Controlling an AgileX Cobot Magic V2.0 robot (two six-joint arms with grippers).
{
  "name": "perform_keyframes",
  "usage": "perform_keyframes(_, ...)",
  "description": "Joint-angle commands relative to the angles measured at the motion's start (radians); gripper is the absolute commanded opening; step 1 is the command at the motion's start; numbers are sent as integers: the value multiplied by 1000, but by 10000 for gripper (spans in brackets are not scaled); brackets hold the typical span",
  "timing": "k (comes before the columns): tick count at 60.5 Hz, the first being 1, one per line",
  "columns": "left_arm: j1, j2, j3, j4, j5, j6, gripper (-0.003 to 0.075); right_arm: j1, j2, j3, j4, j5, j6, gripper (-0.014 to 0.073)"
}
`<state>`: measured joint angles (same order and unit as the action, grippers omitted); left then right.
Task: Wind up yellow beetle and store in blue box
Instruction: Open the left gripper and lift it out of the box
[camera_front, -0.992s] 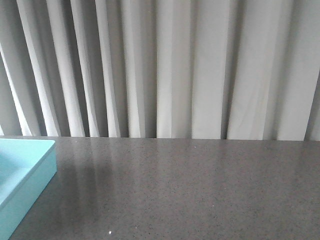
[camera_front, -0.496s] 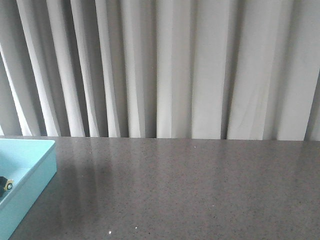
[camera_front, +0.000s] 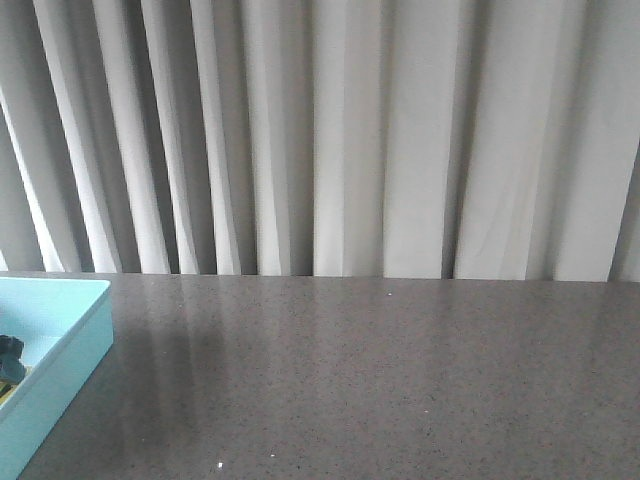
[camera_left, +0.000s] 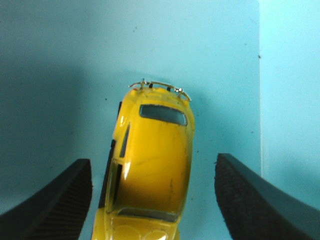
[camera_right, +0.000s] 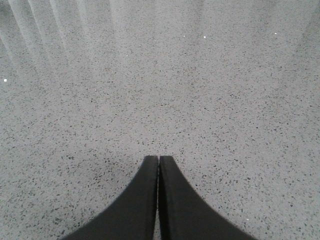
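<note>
Left wrist and, partly, exterior front-facing view show yellow beetle (camera_left: 152, 160) inside blue box (camera_left: 60, 60).

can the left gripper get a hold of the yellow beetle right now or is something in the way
Probably yes. The left gripper is open with the yellow beetle lying between its fingers on the blue box floor, gaps either side, nothing blocking them.

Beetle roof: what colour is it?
Bright yellow, with dark windows; the yellow beetle shows best in the left wrist view.
</note>
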<state>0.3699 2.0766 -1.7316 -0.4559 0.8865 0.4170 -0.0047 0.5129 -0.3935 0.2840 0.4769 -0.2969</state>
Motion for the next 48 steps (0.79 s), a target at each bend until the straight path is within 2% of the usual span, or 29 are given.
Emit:
perform_keyframes(1,-6,-99,-59,-99,-24,-14,470,-2,2,-25,-2,-54,-1,-6)
perform_keyframes(9,-6,-167,-100,-258,-17,-12,395,-2,2,-25,-2,-51,-1,-6)
perform_keyframes(19,-6,-280,-124,-417,61,-6,258,-2,2,-25,-2,-51,-1,-6)
perform_keyframes(33,-20,-515,-123,-450,178,-4,-8,-2,2,-25,-2,-51,-1,-6)
perform_keyframes(48,-33,-828,-117,-390,238,-9,-6,-2,2,-25,-2,-51,-1,-6)
